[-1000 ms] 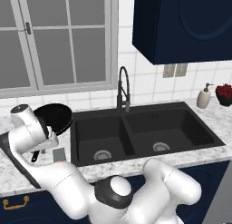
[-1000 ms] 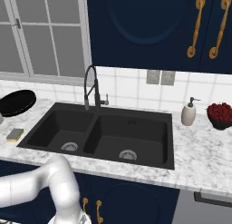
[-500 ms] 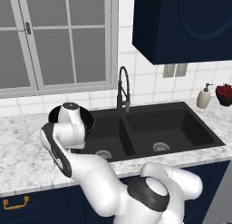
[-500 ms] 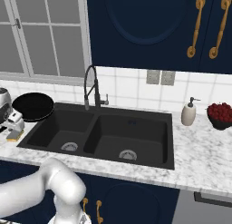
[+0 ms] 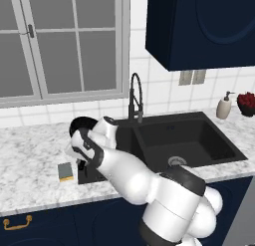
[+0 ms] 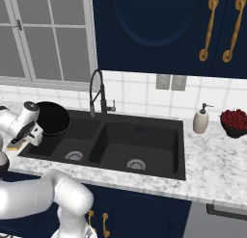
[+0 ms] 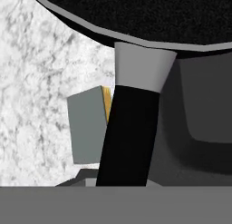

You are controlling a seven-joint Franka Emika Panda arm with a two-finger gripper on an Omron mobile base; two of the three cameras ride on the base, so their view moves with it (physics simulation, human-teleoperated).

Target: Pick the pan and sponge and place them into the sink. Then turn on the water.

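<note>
Two things must go into the big black double sink [image 6: 144, 140]. Right now the round black frying pan [image 6: 52, 118] is held up at the sink's left edge, over the left basin, its long handle [image 7: 129, 137] running into the end effector [image 5: 82, 163]. I cannot tell how tightly the fingers hold it. Next, I think, lower the pan into the basin. A small grey and yellow sponge [image 5: 64, 171] lies on the white marble surface [image 5: 30, 165], just left of the sink.

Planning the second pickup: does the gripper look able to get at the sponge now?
Not yet: the sponge lies uncovered on the counter, but the gripper beside it still holds the pan handle.
</note>
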